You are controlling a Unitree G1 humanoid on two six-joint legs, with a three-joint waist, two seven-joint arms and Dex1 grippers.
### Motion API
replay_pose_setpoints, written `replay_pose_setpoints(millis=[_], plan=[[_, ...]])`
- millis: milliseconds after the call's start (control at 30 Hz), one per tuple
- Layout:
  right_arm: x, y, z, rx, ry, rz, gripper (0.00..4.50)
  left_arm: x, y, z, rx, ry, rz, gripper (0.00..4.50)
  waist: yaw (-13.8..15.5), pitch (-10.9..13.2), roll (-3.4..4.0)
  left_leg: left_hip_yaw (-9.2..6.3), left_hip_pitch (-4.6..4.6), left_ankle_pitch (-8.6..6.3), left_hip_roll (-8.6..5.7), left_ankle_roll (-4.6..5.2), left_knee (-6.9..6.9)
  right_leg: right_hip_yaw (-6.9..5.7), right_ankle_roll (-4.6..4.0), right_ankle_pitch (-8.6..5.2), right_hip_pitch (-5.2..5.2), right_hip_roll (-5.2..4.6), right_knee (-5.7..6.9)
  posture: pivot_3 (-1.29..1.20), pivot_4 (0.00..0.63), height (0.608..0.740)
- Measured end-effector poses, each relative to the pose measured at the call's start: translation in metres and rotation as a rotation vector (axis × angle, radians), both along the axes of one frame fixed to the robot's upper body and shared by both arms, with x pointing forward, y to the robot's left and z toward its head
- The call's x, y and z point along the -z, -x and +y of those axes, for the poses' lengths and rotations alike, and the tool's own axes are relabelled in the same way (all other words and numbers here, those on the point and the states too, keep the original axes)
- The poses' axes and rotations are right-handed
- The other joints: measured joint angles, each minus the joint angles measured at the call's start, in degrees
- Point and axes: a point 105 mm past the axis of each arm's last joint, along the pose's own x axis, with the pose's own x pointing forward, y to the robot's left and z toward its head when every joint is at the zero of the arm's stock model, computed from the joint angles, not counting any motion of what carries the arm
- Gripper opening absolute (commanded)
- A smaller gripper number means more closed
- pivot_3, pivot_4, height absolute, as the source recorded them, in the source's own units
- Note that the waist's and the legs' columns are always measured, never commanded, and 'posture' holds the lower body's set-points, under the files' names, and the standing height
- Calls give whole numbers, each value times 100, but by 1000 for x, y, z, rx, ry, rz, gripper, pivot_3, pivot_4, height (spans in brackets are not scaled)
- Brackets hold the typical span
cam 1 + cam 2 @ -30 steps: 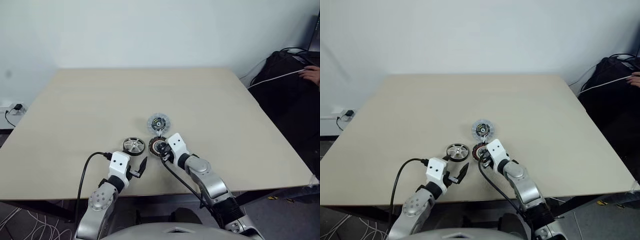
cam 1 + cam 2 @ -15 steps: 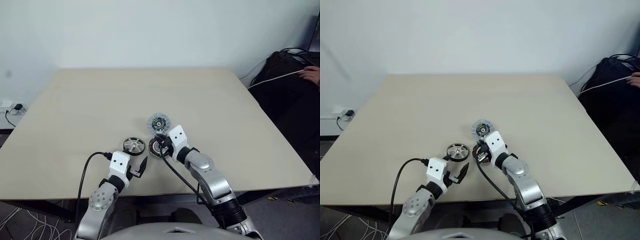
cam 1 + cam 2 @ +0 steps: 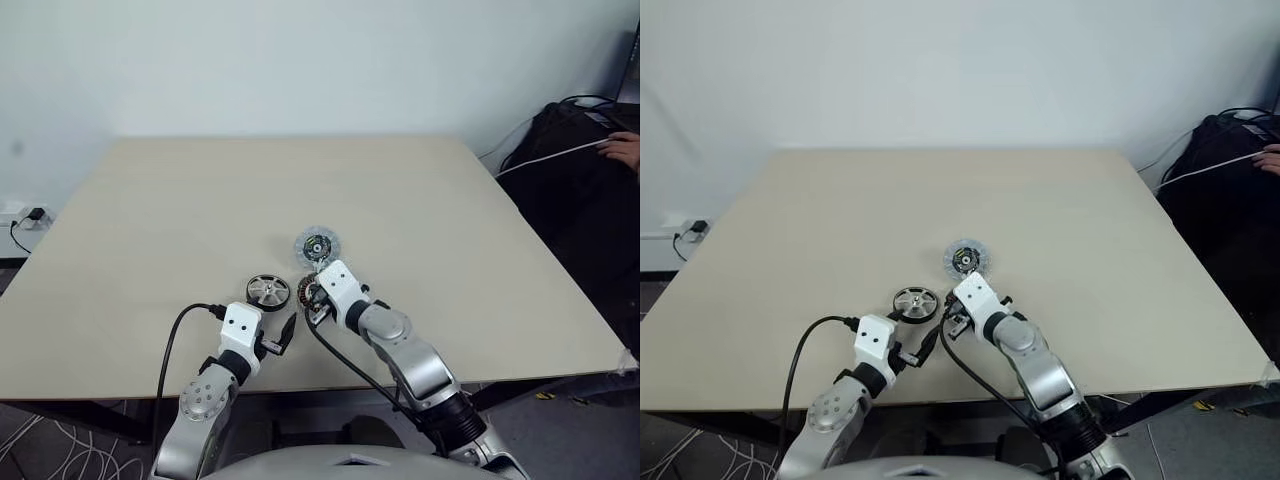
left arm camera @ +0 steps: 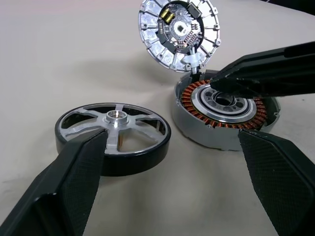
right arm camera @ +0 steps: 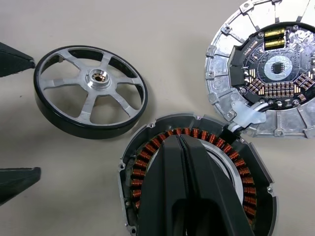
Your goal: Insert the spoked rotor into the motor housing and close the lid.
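Observation:
The spoked rotor [image 5: 91, 91], a silver wheel with a black rim, lies flat on the table left of the motor housing [image 4: 224, 115]. The housing shows its ring of copper windings [image 5: 142, 162]. The lid [image 4: 178, 34] rests just beyond the housing with its green-and-black centre showing, joined to it by pale wires. My right gripper [image 5: 179, 140] is shut, fingers pressed together, tips over the housing's silver centre, with nothing seen between them. My left gripper [image 4: 172, 162] stands open just in front of the rotor and housing, holding nothing.
The parts sit near the front edge of the beige table [image 3: 200, 200]. A black cable [image 3: 168, 350] loops from my left wrist. Off the table's far right are a black bag [image 3: 570, 150] and a person's hand [image 3: 622, 150].
My right gripper has shut and swung a little left and up, its tips now over the housing's centre. The left gripper and the parts have not moved.

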Motion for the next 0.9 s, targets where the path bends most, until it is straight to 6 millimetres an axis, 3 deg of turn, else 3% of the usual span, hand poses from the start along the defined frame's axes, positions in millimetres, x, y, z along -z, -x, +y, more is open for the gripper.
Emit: replay_pose_setpoints(millis=[500, 900], plan=[[12, -7, -29, 99, 37, 33, 23, 0, 0, 0, 2, 0, 0, 4500, -3, 0, 0, 0, 0, 0, 0, 0, 0, 0, 0, 0, 0, 1, 0, 0, 0, 740], [7, -5, -18, 64, -20, 20, 23, -1, -1, -1, 11, 3, -3, 4500, -3, 0, 0, 0, 0, 0, 0, 1, 1, -1, 1, 0, 1, 3, 0, 0, 0, 740]])
